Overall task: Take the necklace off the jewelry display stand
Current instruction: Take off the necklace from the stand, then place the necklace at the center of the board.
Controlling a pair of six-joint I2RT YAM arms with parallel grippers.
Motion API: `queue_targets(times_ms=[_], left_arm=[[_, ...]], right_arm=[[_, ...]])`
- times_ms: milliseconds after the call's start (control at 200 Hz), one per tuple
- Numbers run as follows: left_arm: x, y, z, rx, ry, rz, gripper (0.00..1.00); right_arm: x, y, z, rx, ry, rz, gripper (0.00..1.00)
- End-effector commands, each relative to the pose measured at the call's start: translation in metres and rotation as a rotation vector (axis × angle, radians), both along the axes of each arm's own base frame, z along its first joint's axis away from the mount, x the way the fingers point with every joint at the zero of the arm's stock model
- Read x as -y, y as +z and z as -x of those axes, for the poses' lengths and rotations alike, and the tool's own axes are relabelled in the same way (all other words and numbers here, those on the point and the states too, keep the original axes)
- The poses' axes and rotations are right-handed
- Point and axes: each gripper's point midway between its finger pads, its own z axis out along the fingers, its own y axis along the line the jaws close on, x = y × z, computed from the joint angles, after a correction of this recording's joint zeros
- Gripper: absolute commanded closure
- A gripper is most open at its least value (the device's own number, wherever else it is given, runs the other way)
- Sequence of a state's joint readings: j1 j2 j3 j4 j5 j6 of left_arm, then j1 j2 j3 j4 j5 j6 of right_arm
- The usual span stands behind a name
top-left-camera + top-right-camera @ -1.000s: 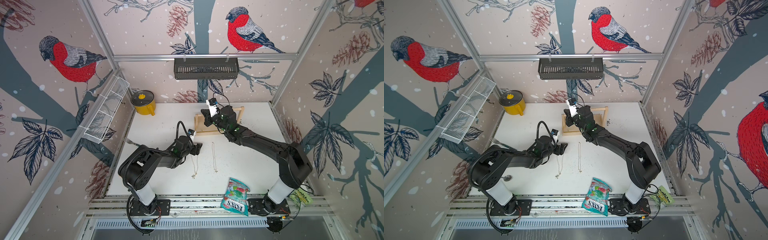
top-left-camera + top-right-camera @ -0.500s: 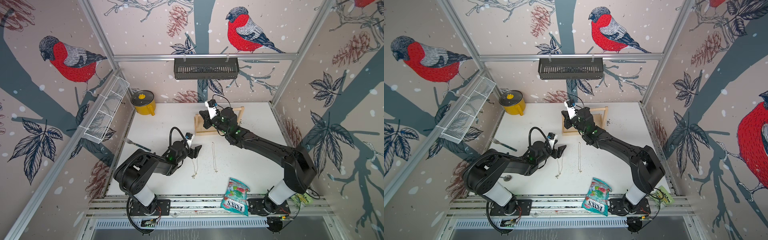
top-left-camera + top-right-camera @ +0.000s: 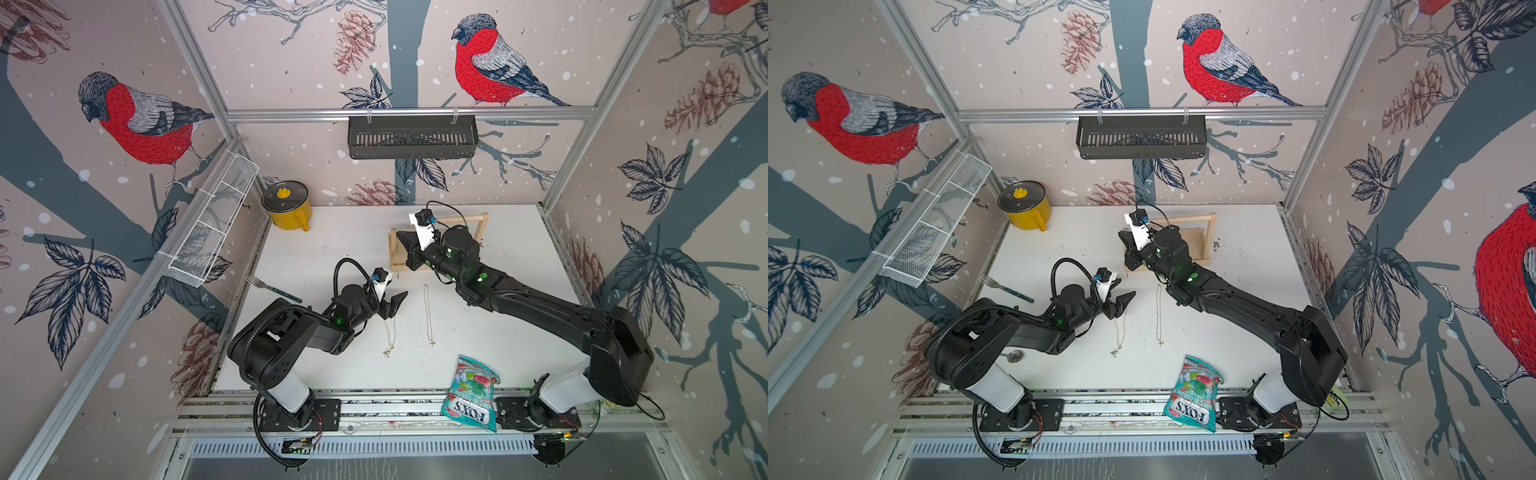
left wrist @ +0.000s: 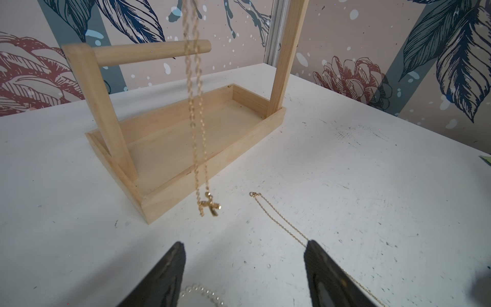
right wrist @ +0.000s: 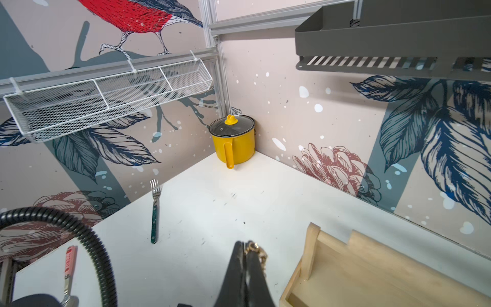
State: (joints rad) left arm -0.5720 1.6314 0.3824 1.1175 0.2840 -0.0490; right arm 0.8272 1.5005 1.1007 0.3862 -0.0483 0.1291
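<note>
Holds necklace (image 4: 209,207) pinched in right pincer (image 5: 245,245), seemingly clear at 7 o'clock of jewelry display stand (image 4: 101,106), with left pincer (image 4: 245,243) wide and empty; lacks only set-down.

Matt bare-wood stand (image 4: 239,148); shiny, probably metal necklace (image 4: 210,206)

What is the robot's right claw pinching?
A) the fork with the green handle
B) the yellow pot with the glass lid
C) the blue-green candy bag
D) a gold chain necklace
D: in the right wrist view the right gripper is shut on links of the gold chain necklace, which hangs in front of the pale wooden jewelry display stand in the left wrist view.
</note>
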Motion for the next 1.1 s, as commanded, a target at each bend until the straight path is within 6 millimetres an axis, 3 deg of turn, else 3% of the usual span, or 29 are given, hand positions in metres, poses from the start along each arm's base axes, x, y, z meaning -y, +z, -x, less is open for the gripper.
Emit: queue_targets(times_ms=[0,525,570,675,1096], left_arm=[[-0.001,0.014,-0.006,0.055,0.02,0.029,0.3],[-0.011,0.006,-0.008,0.048,0.082,0.064,0.32],[-0.01,0.007,-0.007,0.051,0.074,0.07,0.37],[-0.008,0.009,-0.005,0.06,0.059,0.074,0.39],[-0.003,0.019,-0.003,0.094,0.023,0.089,0.41]], right_arm=[[-0.001,-0.001,0.006,-0.005,-0.009,-0.003,0.99],[-0.005,-0.002,0.02,-0.013,0.003,-0.002,0.99],[-0.005,-0.002,0.02,-0.014,0.005,-0.001,0.99],[-0.005,-0.002,0.021,-0.015,0.005,-0.001,1.0],[-0.002,0.001,0.028,-0.015,0.012,-0.015,0.99]])
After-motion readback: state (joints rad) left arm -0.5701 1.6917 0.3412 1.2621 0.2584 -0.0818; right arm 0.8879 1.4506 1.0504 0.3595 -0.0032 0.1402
